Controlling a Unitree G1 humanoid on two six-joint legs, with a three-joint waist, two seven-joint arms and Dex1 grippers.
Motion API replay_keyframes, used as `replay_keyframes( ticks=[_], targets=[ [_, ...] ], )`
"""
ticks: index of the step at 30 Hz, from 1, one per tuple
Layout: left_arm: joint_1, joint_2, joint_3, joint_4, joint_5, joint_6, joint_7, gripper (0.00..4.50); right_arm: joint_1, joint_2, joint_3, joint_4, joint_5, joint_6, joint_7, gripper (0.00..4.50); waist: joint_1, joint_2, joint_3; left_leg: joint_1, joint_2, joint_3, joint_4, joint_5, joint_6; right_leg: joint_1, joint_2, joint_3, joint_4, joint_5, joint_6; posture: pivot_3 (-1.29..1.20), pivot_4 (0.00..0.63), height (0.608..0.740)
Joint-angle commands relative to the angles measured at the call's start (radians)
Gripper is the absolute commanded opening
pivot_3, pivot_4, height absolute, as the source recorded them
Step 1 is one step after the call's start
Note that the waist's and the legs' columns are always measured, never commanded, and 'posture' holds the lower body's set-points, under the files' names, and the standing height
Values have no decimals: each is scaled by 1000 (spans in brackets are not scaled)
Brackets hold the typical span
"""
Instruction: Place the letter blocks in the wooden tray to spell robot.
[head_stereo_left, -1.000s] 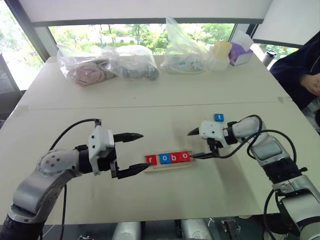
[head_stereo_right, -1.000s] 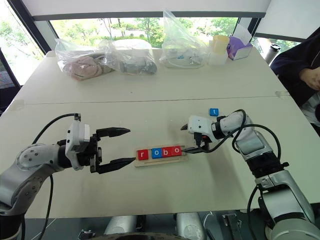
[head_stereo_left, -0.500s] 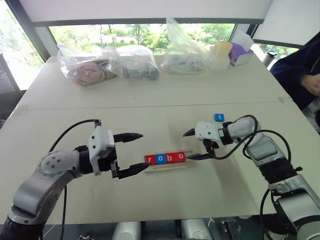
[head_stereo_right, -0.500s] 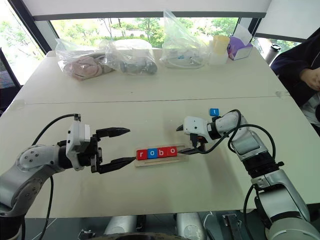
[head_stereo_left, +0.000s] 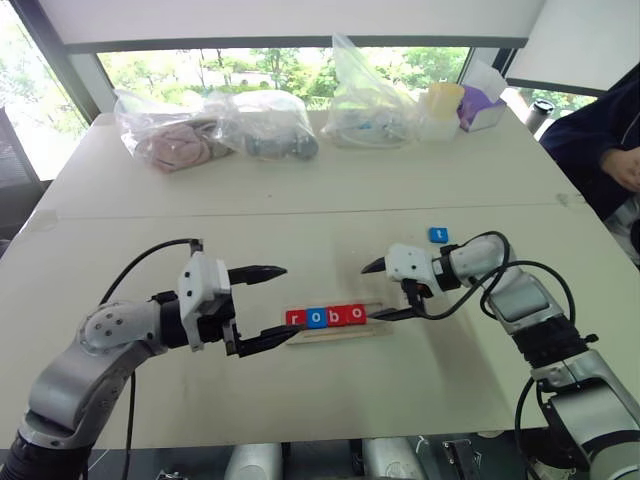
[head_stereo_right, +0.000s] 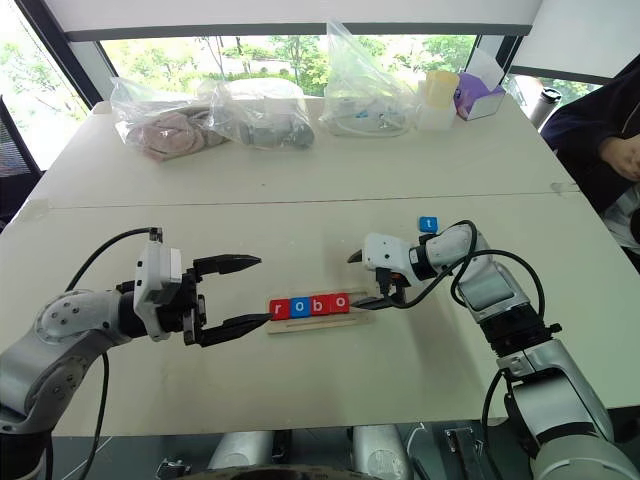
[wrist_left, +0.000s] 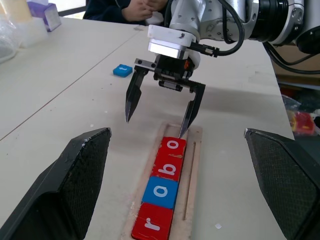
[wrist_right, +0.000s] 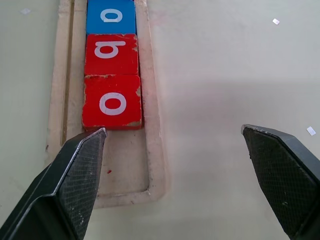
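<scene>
Four letter blocks (head_stereo_left: 320, 317) already spell "robo" in the wooden tray (wrist_left: 194, 150) between both wide-open, empty grippers (head_stereo_left: 262, 306) (head_stereo_left: 391, 290), leaving the blue "t" block (head_stereo_left: 438, 235) on the table beyond the right arm.

The wooden tray (wrist_left: 196, 150) is pale wood. In it sit a red "r" block (wrist_left: 152, 225), a blue "o" block (wrist_left: 161, 191), a red "b" block (wrist_left: 169, 166) and a red "o" block (wrist_left: 173, 145), all with white letters. A blue "t" block (head_stereo_left: 438, 235) lies behind the right hand (head_stereo_left: 392, 292), whose fingers (wrist_left: 131, 100) are black. The bench (head_stereo_left: 300, 180) is cream.
</scene>
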Motion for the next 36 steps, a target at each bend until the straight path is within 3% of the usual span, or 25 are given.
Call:
replay_keyframes(
  ticks=[1, 6, 14, 18, 28, 36],
  targets=[
    [-3, 1, 0, -29, 2, -19, -1, 4500, -42, -47, -71, -42, 21, 21, -16, 4460, 2, 0, 0, 0, 0, 0, 0, 0, 0, 0, 0, 0, 0, 0, 0, 0, 150, 740],
    [6, -3, -2, -32, 6, -25, 1, 4500, -39, -62, -181, -83, 50, 173, -150, 4460, 2, 0, 0, 0, 0, 0, 0, 0, 0, 0, 0, 0, 0, 0, 0, 0, 150, 740],
    [-23, -24, -43, -3, 21, -42, -12, 4500, -76, 73, -345, -64, -45, 556, -682, 4460, 0, 0, 0, -1, 0, 0, 0, 0, 0, -1, 0, 1, 0, 0, 0, 0, 150, 740],
    [-53, -31, -63, 20, 26, -49, -29, 4500, -77, 164, -406, -106, -42, 711, -858, 4460, 0, 0, 0, -2, 0, 0, -1, 0, 0, -2, 0, 1, 0, 0, 0, 0, 150, 740],
    [-69, -20, -61, 33, 22, -53, -66, 4500, -57, 314, -454, -156, -35, 935, -1088, 4460, -3, 0, 0, -11, 0, 1, 0, 0, 0, -11, 1, 1, 1, 1, 1, 0, 150, 740],
    [-58, -22, -54, 22, 25, -51, -49, 4500, -80, 373, -520, -99, 14, 1004, -1149, 4460, -4, 1, -1, -16, 0, 1, 1, 0, 0, -16, 1, 1, 2, 2, 3, 0, 150, 740]
  ],
)
